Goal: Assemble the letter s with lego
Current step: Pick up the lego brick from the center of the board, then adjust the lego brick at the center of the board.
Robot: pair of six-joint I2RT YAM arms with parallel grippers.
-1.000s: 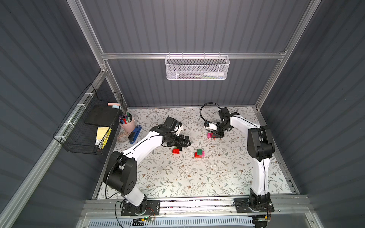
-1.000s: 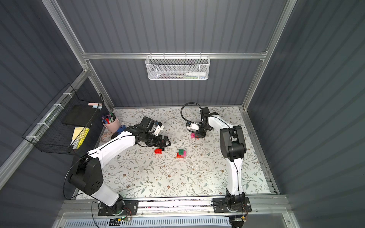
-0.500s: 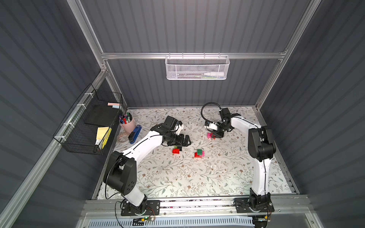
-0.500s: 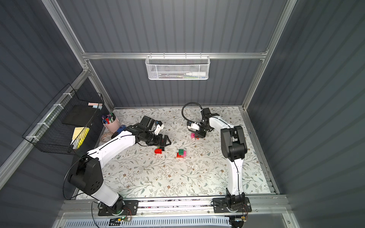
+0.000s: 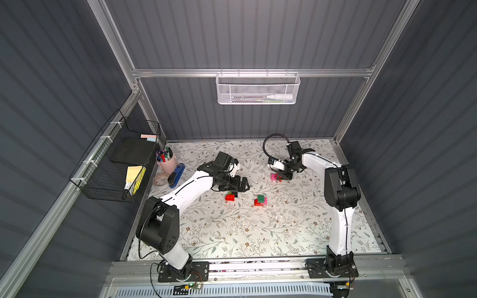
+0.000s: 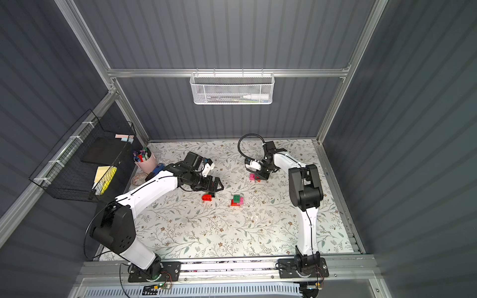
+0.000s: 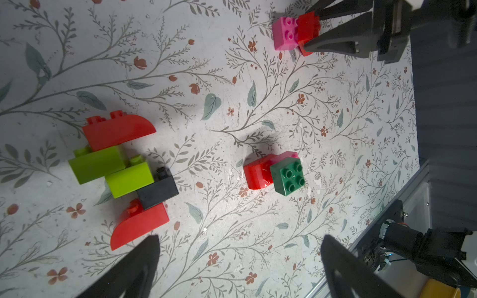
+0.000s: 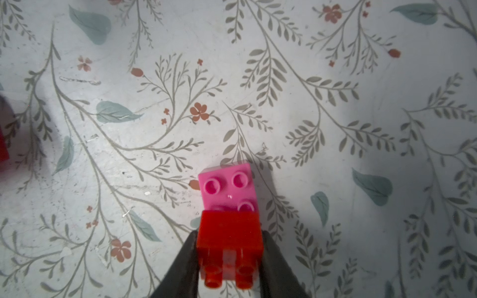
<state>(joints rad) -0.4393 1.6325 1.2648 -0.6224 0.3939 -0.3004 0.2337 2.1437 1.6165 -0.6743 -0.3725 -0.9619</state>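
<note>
Blue stapler (image 5: 177,175) lies at the table's (image 5: 232,240) left edge near the far corner, just beside a pink cup (image 5: 166,163) of pens.

Right of these, your left gripper (image 7: 240,240) hangs left of the table's middle. Its fingers (image 7: 147,255) stand wide apart and hold nothing. Just ahead of one fingertip lies a stepped chain (image 7: 129,179) of five bricks on its side: curved red, lime, lime, black, curved red. In both top views the gripper's body hides most of the chain (image 5: 230,196).

About the table's middle, well apart from both grippers, sits a small cluster (image 7: 273,172): a dark green brick, studs up, on a red one and a pink one.

Further right and nearer the far edge, your right gripper (image 8: 229,247) has its fingers clamped on the two sides of a red brick (image 8: 229,232), whose studs point back toward the wrist. This red brick touches a pink brick (image 8: 227,185) that stands studs up on the table, and it covers the whole near edge of it. You cannot tell whether the two are joined.
</note>
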